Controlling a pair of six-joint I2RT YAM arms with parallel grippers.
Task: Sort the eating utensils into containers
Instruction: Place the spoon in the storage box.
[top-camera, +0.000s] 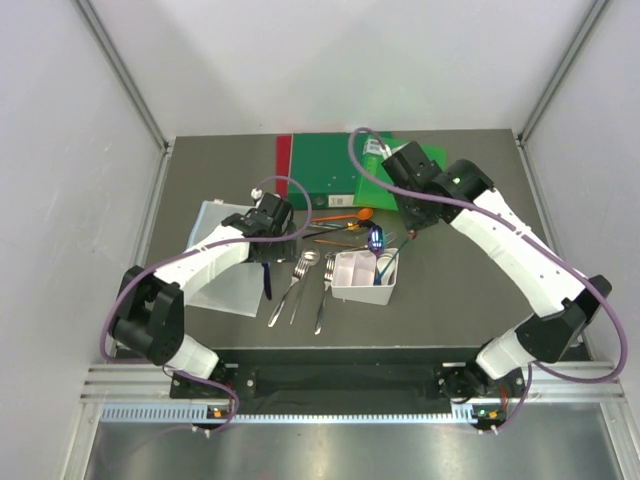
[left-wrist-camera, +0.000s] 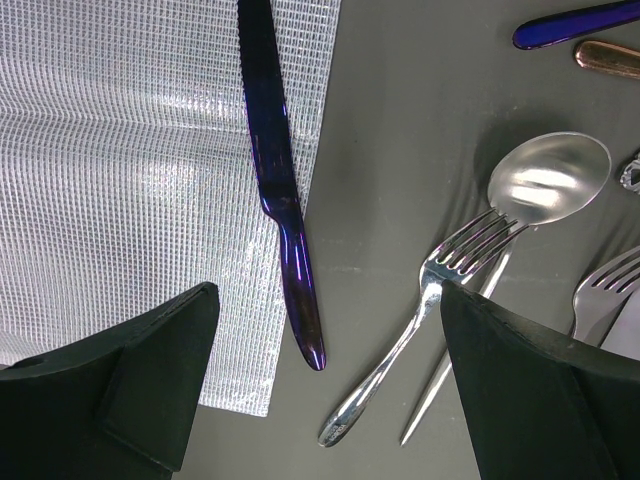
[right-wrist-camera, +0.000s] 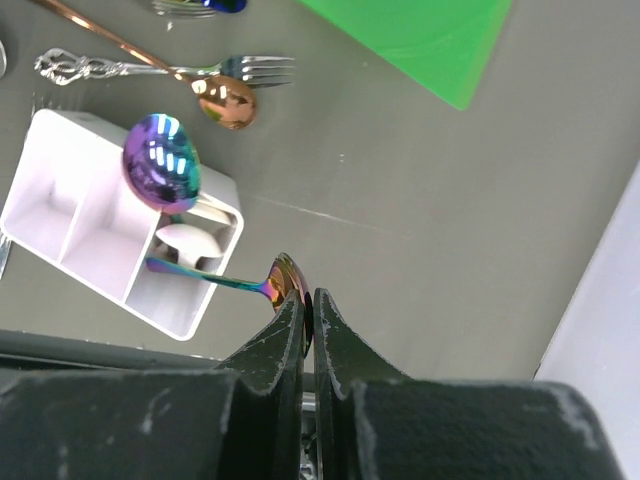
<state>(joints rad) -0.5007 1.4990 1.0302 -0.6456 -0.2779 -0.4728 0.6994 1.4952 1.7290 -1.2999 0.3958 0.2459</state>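
- Eating utensils (top-camera: 296, 288): glossy metal, loose on counter (top-camera: 460, 300) beside white divided bin (top-camera: 365, 294).
- My left claw (left-wrist-camera: 328, 305) gapes empty over blue knife (left-wrist-camera: 270, 140).
- Right claw (right-wrist-camera: 308, 300) closed by rainbow spoon (right-wrist-camera: 283, 277) (whether it grips, I can't tell).

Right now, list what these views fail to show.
- Left wrist view: the dark blue knife runs off the top edge; blade tip unseen.
- Left wrist view: the far-right silver fork is cut by the right edge and a finger of the left gripper.
- Right wrist view: the shut right gripper covers part of the rainbow spoon's bowl; grip or mere touch is unclear.
- Top view: utensils crowded behind the white bin are too small to tell apart.
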